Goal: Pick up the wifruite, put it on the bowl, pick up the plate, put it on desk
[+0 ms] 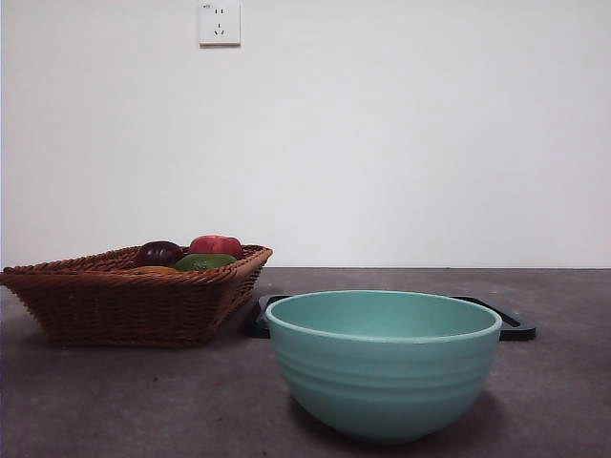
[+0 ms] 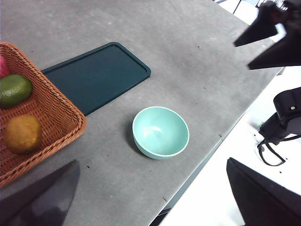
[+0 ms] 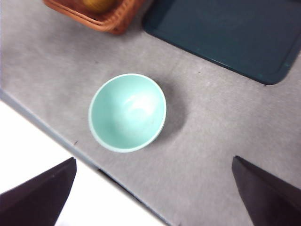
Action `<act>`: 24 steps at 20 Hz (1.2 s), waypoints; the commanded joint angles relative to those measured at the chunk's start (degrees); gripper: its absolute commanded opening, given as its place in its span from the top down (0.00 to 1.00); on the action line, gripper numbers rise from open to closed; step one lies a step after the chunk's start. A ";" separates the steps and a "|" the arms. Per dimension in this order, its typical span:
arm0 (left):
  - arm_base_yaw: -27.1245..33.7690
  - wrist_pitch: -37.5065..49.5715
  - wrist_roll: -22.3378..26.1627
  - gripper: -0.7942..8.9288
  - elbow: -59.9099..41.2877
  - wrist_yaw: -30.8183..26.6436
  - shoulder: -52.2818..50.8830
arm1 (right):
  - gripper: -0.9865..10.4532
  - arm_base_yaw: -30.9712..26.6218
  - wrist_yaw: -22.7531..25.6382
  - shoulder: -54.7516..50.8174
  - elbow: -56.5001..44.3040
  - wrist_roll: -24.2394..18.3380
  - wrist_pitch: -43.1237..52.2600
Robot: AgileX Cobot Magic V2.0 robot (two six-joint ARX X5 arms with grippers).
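Your mint-green bowl (image 1: 384,363) stands upright on the desk (image 1: 115,401) near its front edge, and you can see into it from both wrist views: it holds nothing. Just behind it lies a flat dark green tray (image 2: 96,75), also bare, with one end reaching behind the wicker basket (image 1: 124,301).

Look to the basket for the fruit. It sits on the desk well apart from the bowl, to the left in the front view, and touches or nearly touches the tray's edge. Inside it you have the wifruite (image 2: 22,133), a dull brown-orange oval lying against the basket's near wall, next to a green fruit (image 2: 14,90). In the front view a dark purple round fruit (image 1: 158,253) and a red fruit (image 1: 216,245) show above the rim; the wifruite there is only an orange sliver low beside them.

Your left gripper (image 2: 150,197) hangs high above the desk with its jaws spread wide and holding nothing; the bowl shows between them. Your right gripper (image 3: 155,193) is likewise high, jaws wide apart and empty, over the bowl and the desk's front edge.
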 commanded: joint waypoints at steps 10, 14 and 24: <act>-0.37 0.66 -0.11 0.40 0.72 0.31 0.31 | 0.43 0.42 0.22 -13.33 0.44 0.63 -0.33; -0.37 0.66 -0.13 0.62 0.72 0.28 0.31 | 0.52 0.42 0.24 -13.33 0.44 0.63 0.09; -0.37 0.42 -0.57 0.89 0.72 0.28 0.26 | 0.91 0.46 -0.17 -13.33 0.44 0.52 1.38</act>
